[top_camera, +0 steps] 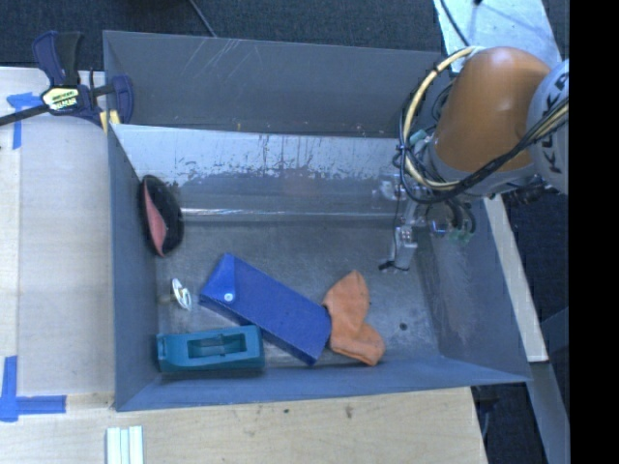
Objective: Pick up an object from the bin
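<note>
My gripper hangs at the right side of the bin, above the floor, with nothing seen between its fingers. Just below and to its left lies a crumpled orange cloth. A flat blue rectangular block lies slanted beside the cloth, toward the bin's middle front. I cannot make out how the fingers stand.
A teal tape dispenser sits at the front left corner. A small clear, shiny piece lies just above it. A black brush with a pink face leans on the left wall. The arm's orange cover and cables hang over the bin's right rim.
</note>
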### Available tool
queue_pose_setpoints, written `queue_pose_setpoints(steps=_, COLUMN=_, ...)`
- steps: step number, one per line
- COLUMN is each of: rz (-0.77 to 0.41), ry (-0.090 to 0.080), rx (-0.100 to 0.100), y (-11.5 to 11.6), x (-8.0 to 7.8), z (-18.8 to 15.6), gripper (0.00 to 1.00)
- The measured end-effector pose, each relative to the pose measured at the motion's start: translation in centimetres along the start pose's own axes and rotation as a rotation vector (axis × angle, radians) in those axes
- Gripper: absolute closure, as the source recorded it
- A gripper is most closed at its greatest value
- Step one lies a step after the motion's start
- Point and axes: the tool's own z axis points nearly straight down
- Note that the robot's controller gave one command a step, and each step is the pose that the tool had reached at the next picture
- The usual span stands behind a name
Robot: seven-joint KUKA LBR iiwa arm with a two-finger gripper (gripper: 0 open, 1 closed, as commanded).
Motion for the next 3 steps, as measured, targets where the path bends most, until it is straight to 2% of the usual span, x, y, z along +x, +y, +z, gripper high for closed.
queue_pose_setpoints(steps=1, rz=-0.03, ry=0.012, rx=-0.005, y=1.7, x=2.3, z=3.0, gripper=0.0)
queue_pose_setpoints(steps=2, rz=-0.075, ry=0.0, rx=0.0, y=1.5, x=2.8, z=6.7, gripper=0.0)
queue_pose_setpoints(steps=3, rz=-0.329, ry=0.007, rx=-0.003, y=4.2, x=5.6, z=11.0, gripper=1.0)
